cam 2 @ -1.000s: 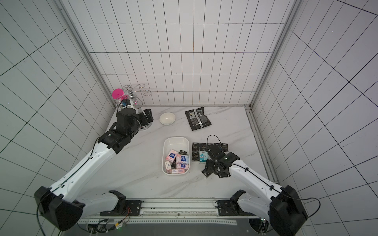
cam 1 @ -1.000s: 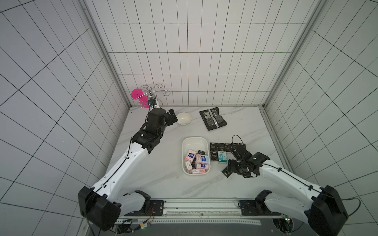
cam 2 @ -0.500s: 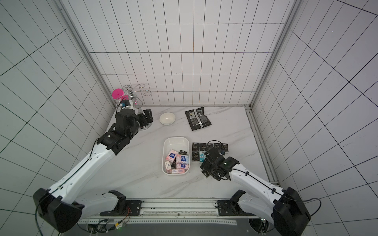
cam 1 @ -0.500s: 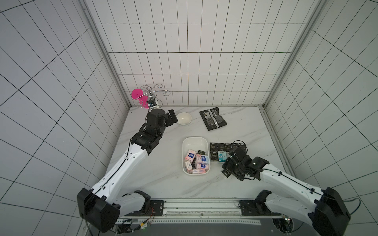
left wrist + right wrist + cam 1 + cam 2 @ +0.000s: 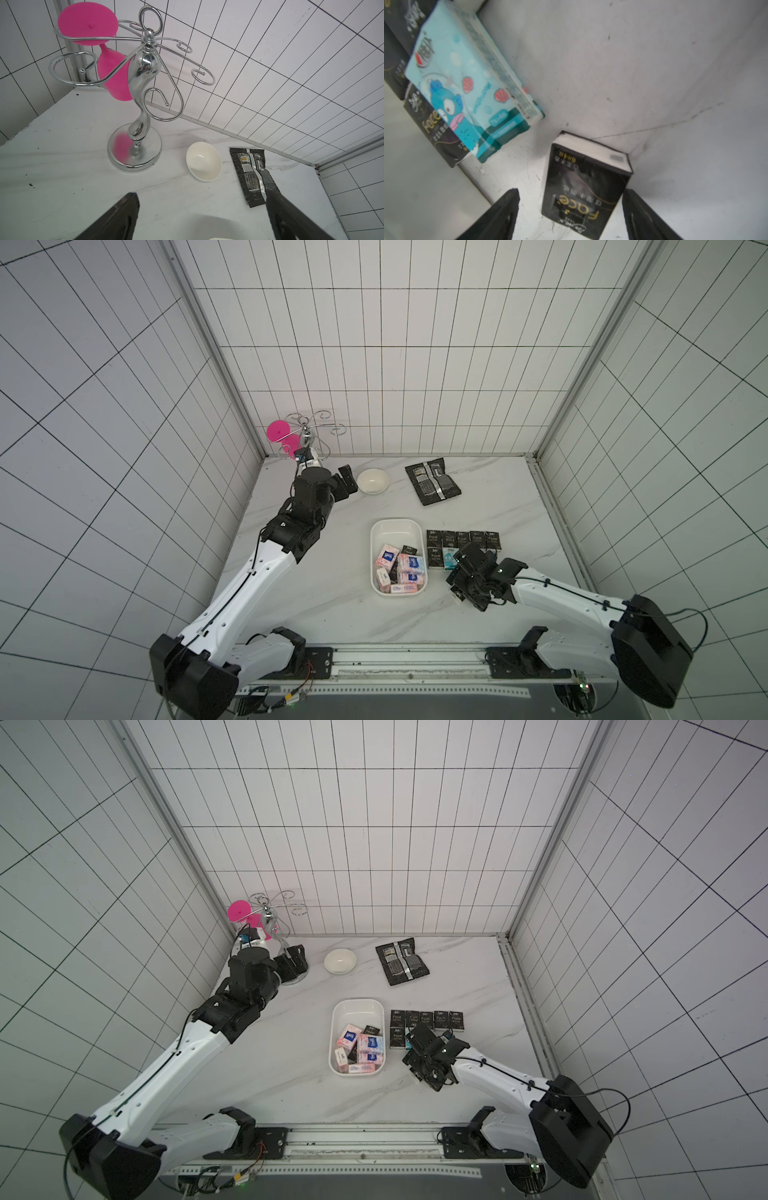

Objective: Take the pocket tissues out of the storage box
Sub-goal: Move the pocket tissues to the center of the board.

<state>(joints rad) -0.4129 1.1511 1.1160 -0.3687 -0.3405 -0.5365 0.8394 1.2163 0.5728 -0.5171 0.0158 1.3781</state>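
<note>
the storage box (image 5: 394,524) sits near the middle of the marble table (image 5: 324,597). the pocket tissues (image 5: 402,572) left in it lie heaped in its near half, mostly pink-white packets with blue labels and a black one among them. just to the right of the box, out on the table, lies a row of black packets (image 5: 461,539). one more black packet and a teal packet (image 5: 449,566) lie just in front of that row.

the right gripper (image 5: 467,560) is low over this group. in the right wrist view its fingers (image 5: 506,209) stand wide apart on either side of a single black packet (image 5: 583,182) that lies flat on the table. a clear gap shows at one finger, so the gripper is open and grips nothing. the teal packet lies just beyond, touching a black one.

the left gripper (image 5: 348,485) hangs over the far left part of the table, just beside a white bowl (image 5: 372,481). its jaws are spread wide with nothing between them. a chrome glass rack (image 5: 143,83) with a pink glass (image 5: 112,79) hanging on it stands in the far left corner. a black foil pouch (image 5: 433,481) lies to the right of the bowl.
</note>
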